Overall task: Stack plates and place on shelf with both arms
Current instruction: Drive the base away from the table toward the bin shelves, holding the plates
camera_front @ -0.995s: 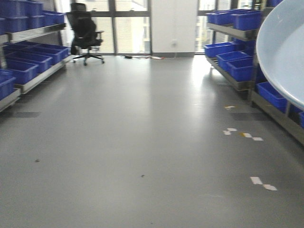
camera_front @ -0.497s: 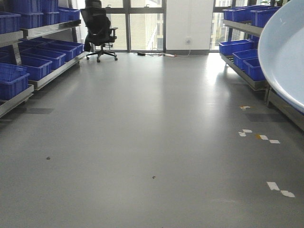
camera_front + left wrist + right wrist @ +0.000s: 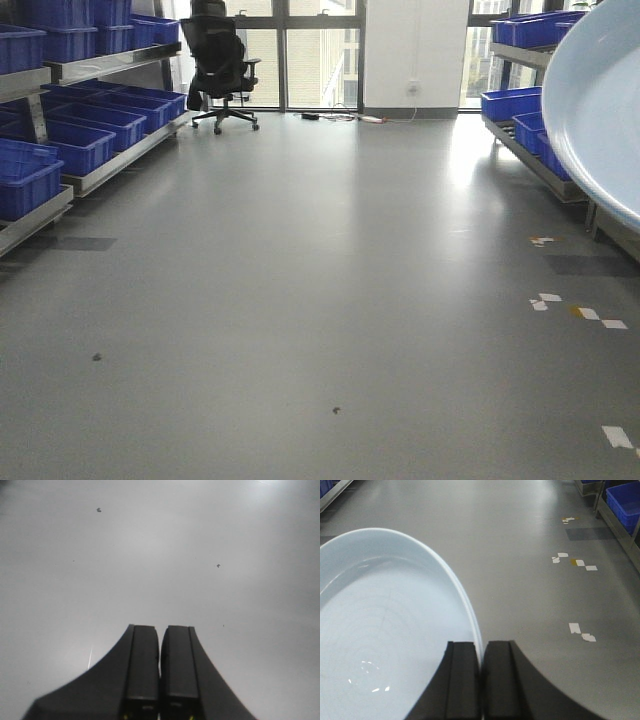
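Right jaws pinch the rim of one plate (image 3: 385, 630), which spreads toward 9 o'clock from them. Left jaws are pressed together, empty, above the floor (image 3: 150, 555). No second plate is visible.

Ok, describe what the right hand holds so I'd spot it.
Find the blue bins racked on the front view's right. Before them looms a large plate, rim pinched in the right hand. It alone is round, glossy, pale blue-white.

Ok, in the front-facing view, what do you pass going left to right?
Left-hand blue bins on their racks → black office chair → white wall panel → right-hand blue bins → plate at the edge.
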